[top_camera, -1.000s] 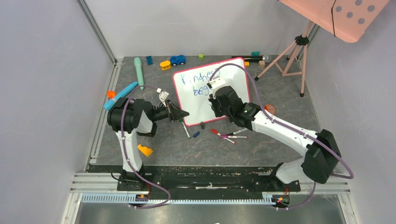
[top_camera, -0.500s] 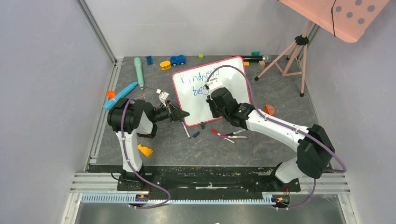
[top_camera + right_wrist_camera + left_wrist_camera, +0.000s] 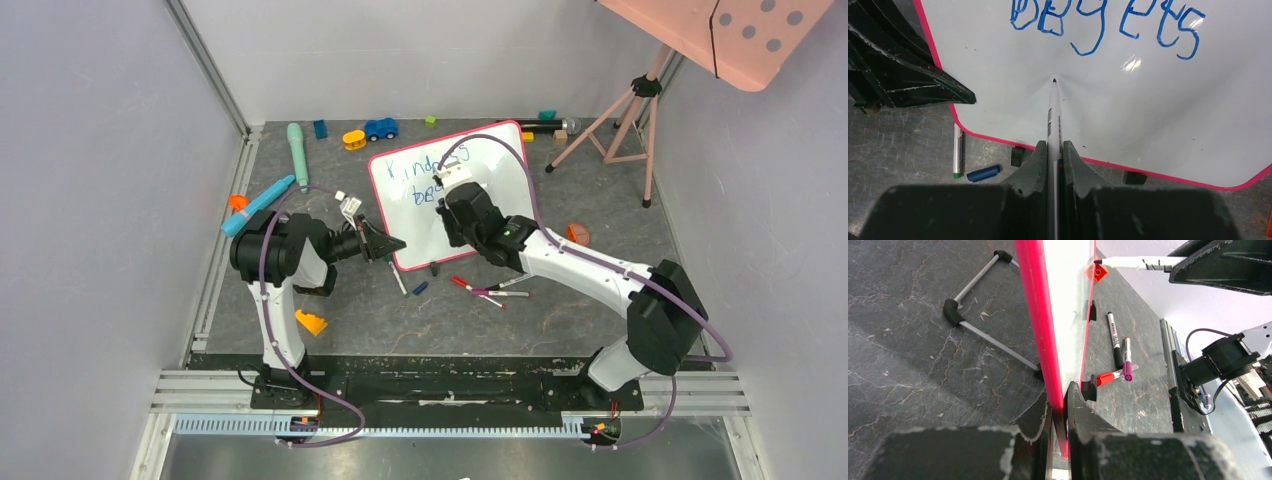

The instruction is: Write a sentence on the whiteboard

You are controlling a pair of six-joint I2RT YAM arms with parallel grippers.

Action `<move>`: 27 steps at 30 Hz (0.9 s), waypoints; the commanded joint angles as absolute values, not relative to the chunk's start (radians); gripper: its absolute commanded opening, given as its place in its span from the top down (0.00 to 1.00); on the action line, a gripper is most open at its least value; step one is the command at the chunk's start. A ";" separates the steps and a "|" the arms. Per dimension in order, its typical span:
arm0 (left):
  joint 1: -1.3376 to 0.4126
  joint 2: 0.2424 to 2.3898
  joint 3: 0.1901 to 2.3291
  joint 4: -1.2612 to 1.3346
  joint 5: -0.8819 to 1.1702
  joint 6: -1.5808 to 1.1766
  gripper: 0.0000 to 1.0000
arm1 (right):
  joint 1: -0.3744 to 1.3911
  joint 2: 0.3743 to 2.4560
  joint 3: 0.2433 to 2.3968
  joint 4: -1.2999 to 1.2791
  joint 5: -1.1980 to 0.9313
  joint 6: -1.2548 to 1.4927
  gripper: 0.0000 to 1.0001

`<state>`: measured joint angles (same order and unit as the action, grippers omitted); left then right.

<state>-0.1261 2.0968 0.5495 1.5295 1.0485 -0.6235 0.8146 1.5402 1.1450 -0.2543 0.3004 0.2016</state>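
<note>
The whiteboard (image 3: 1158, 110) stands propped on the surface, mid-scene toward the far side; the sentence (image 3: 1108, 20) reaches "begets" on its second line. The right hand (image 3: 1054, 150), clamped on a marker (image 3: 1053, 112), sets the tip against the blank area below, at left. The left hand (image 3: 1058, 412) grips the board's pink left edge. The third line wants light, even pressure and big letters, that brace stopping any tipping.

Whiteboard (image 3: 1158, 115) white, pink-red-framed; sentence (image 3: 1103, 25) blue; table (image 3: 898, 150) grey.

Top camera overhead, distant; wrist cameras close; all share whiteboard (image 3: 412, 232).
</note>
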 commanded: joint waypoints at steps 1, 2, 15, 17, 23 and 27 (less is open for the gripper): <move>-0.120 2.136 0.532 1.557 0.879 -0.464 0.94 | 0.819 1.555 1.202 -0.217 0.344 0.199 1.00; -0.120 2.136 0.534 1.557 0.880 -0.465 0.94 | 0.819 1.559 1.204 -0.217 0.349 0.199 1.00; -0.118 2.139 0.539 1.557 0.892 -0.467 0.94 | 0.819 1.604 1.239 -0.217 0.368 0.183 1.00; -0.118 2.139 0.539 1.557 0.894 -0.467 0.94 | 0.819 1.608 1.236 -0.225 0.374 0.183 1.00; -0.118 2.138 0.543 1.557 0.908 -0.469 0.94 | 0.819 1.602 1.202 -0.233 0.371 0.187 1.00; -0.117 2.140 0.544 1.557 0.909 -0.472 0.94 | 0.820 1.581 1.161 -0.234 0.361 0.196 1.00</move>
<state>-0.1261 2.0968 0.5495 1.5295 1.0485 -0.6239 0.8192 1.5974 1.1954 -0.2470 0.3462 0.1905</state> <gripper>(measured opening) 0.143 0.112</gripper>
